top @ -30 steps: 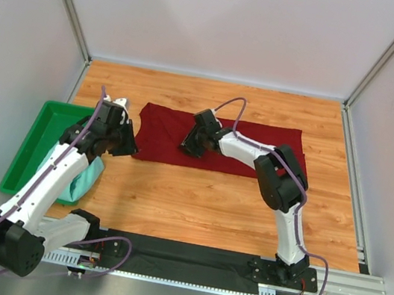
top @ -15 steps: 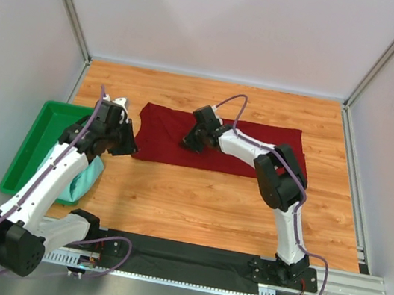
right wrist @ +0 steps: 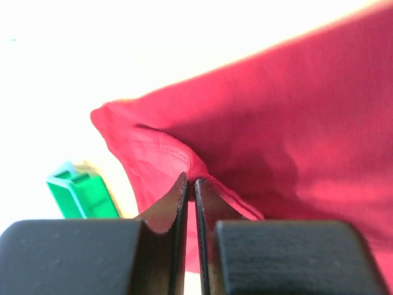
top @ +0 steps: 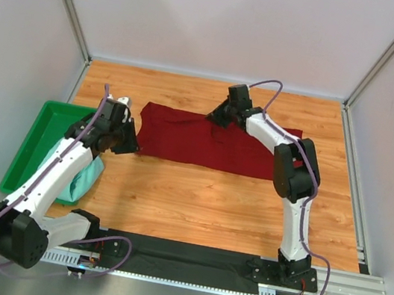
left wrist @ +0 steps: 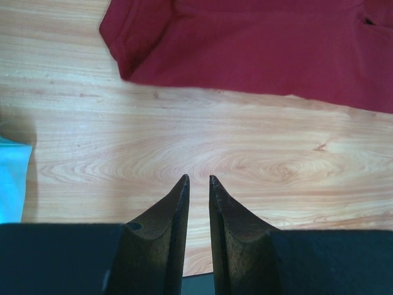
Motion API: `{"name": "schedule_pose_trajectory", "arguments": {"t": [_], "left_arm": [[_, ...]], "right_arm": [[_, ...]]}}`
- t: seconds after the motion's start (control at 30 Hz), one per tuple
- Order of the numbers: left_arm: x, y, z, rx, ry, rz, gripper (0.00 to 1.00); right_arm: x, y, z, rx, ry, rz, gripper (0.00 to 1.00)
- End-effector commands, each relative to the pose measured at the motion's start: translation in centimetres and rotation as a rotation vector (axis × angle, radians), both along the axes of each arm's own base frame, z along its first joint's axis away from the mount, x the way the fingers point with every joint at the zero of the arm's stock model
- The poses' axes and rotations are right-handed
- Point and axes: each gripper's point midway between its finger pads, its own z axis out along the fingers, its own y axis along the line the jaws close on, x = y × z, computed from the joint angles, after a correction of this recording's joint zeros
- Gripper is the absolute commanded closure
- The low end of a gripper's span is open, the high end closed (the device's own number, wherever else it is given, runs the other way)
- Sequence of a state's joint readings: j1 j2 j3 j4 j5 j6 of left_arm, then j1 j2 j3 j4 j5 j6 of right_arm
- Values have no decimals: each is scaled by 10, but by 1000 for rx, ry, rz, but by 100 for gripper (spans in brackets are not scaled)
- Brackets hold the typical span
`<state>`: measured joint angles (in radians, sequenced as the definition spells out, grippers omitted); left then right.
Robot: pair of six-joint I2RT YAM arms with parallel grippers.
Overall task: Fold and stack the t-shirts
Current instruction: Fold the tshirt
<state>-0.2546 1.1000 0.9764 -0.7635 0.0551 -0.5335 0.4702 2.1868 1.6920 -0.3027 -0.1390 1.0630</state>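
Now the right claw [right wrist: 190,180] is squeezed shut on a small fold of the red shirt [top: 183,138]. The fold sits right between its two fingers, pinched into a little ridge. From above, this pinch is at the far edge of the shirt, near its middle. The rest of the red shirt spreads out from the claw, toward the arms and to both sides, lying mostly flat on the table [top: 203,201].

The left claw [left wrist: 198,179] has its fingers almost together, with only a thin gap between them. Nothing is in that gap. It hangs over bare wood. The near left corner of the red shirt is just ahead of it, not touching it. That corner looks a bit bunched and rolled.

The tray [top: 35,143] is behind the left claw and off to its side, by the left wall. The part of the tray floor that shows is bare green. The mint shirt [top: 87,178] is a soft heap behind the left claw, under the left arm, at the tray's right edge. The arm hides part of it, so I cannot tell if it is inside the tray or only beside it. A bit of mint cloth also shows at the left edge of the left claw's own view, lying on the wood.

The two shirts are well apart.
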Motion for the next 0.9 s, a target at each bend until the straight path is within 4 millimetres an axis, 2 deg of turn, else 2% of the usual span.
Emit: {"name": "schedule_pose_trajectory", "arguments": {"t": [0.0, 0.13, 0.23, 0.27, 0.3, 0.33, 0.4, 0.43, 0.47, 0.5, 0.53, 0.6, 0.63, 0.67, 0.7, 0.73, 0.77, 0.83, 0.87], "left_arm": [[7, -3, -2, -21, -5, 11, 74], [11, -7, -7, -32, 16, 12, 73], [19, -13, -10, -50, 19, -12, 71], [26, -16, -9, -58, 2, -16, 67], [30, -18, -9, -66, -2, -18, 65], [35, -23, -15, -80, 11, -31, 64], [51, -32, -12, -107, -21, -45, 64], [58, -36, -21, -117, 4, -43, 64], [69, -39, -16, -123, -14, -40, 66], [75, -41, -20, -127, -3, -37, 67], [80, -44, -34, -130, 40, -31, 69], [95, -49, -38, -137, 47, -30, 73], [100, -49, -57, -124, 98, -15, 74], [107, -49, -57, -129, 107, 11, 76], [111, -47, -63, -122, 127, 30, 77], [114, -41, -79, -89, 157, 62, 78], [117, -37, -84, -71, 161, 81, 78], [117, -23, -106, -12, 209, 126, 81], [111, -17, -113, 23, 251, 135, 83]], "right_arm": [[15, 9, 4, 52, -43, 73, 90], [25, -3, -7, 85, 4, 89, 73], [24, -11, 0, 67, -1, 132, 58], [22, -14, 2, 56, -3, 146, 55], [21, -19, 11, 24, -38, 173, 52], [17, -21, 13, 3, -36, 189, 52], [18, -29, 24, -40, -66, 208, 51], [14, -36, 29, -75, -72, 234, 51], [13, -39, 31, -91, -77, 244, 51], [12, -42, 34, -107, -82, 254, 51], [11, -43, 39, -128, -101, 287, 51], [6, -37, 46, -104, -114, 337, 52], [6, -35, 48, -92, -120, 348, 53], [6, -32, 44, -77, -110, 356, 53], [5, -27, 45, -51, -111, 370, 57], [7, -26, 44, -40, -108, 364, 58], [6, -24, 40, -21, -86, 346, 59], [5, -16, 40, 22, -91, 349, 63], [1, -14, 37, 40, -74, 349, 65]]}}
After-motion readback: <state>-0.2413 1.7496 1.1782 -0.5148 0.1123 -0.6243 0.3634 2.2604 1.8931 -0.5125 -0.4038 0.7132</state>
